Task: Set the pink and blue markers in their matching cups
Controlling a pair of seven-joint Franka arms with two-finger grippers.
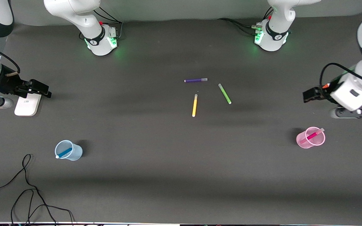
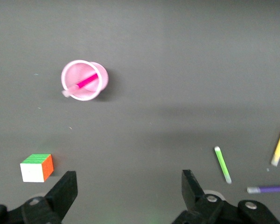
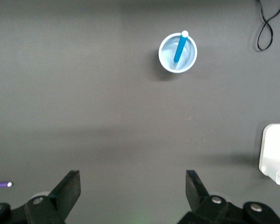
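The blue marker (image 1: 64, 153) stands tilted in the pale blue cup (image 1: 76, 153), near the front camera at the right arm's end of the table. The pink marker (image 1: 312, 135) leans in the light pink cup (image 1: 302, 139) at the left arm's end. My right gripper (image 1: 44, 89) is open and empty, up over the table's edge, apart from the blue cup (image 3: 164, 56) and blue marker (image 3: 179, 48). My left gripper (image 1: 307, 94) is open and empty, up in the air, apart from the pink cup (image 2: 102, 79) and pink marker (image 2: 87, 81).
A purple pen (image 1: 195, 80), a green pen (image 1: 224, 93) and a yellow pen (image 1: 194, 105) lie mid-table. A white block (image 1: 27, 105) lies under the right gripper. A colour cube (image 2: 36, 167) sits by the left gripper. A black cable (image 1: 27, 188) lies near the front edge.
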